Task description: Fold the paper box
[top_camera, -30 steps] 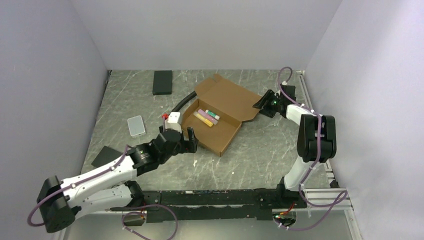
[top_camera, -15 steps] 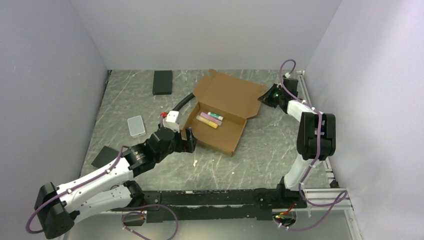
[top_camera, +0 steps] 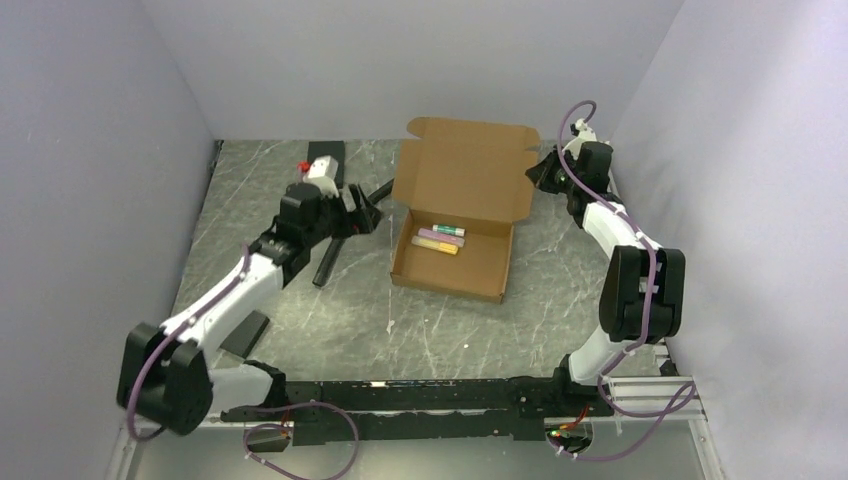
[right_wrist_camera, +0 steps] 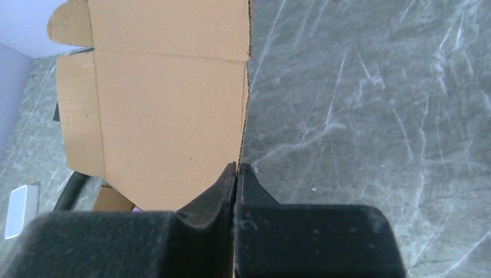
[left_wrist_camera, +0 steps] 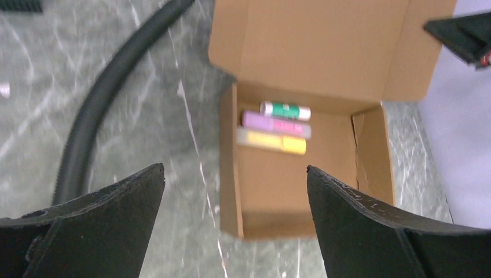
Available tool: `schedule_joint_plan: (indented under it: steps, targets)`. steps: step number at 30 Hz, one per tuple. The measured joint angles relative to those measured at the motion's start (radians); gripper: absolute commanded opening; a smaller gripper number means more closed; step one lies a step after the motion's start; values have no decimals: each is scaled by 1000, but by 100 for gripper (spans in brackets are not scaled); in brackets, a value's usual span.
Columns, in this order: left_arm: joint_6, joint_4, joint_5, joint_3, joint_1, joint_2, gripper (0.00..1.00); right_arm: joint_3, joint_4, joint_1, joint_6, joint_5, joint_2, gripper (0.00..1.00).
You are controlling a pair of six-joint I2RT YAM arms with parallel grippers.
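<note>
Right wrist view: my right pincer (right_wrist_camera: 237, 168) is clamped on the upright lid edge of the paper box (right_wrist_camera: 168, 116). My left pincer (left_wrist_camera: 234, 169) hovers with fingers apart, left of the box. The tray walls stand; I judge that closing the lid is what is left.

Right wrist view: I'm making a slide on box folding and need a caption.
The right gripper pinches the lid edge of the open paper box above the grey marbled table.

Robot lab cell: plain walls (top_camera: 400, 60) enclosing a marbled table (top_camera: 540, 300).
</note>
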Motion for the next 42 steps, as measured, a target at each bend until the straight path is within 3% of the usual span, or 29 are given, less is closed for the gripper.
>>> schedule_joint_plan:
  steps: [3,9,18,28,32,35,37,42]
  targets:
    - [31,45,30,114,47,142,100,-15,10,0,-35,-2,-23,0]
    - [75,169,89,241,101,396,87,-45,17,0,-92,0,-56,0]
    - [111,239,270,507,146,719,88,-60,40,0,-135,-2,-64,0]
    - [101,286,471,785,168,955,90,-63,49,6,-159,-19,-64,0]
    - [79,280,518,848,168,1030,69,-63,52,14,-172,-21,-64,0]
    - [65,279,541,855,168,1054,33,-63,56,22,-187,-20,-64,0]
    - [48,286,553,853,168,1059,2,-63,58,29,-197,-18,-64,0]
    - [29,423,554,725,164,995,0,-69,63,53,-219,7,-70,0]
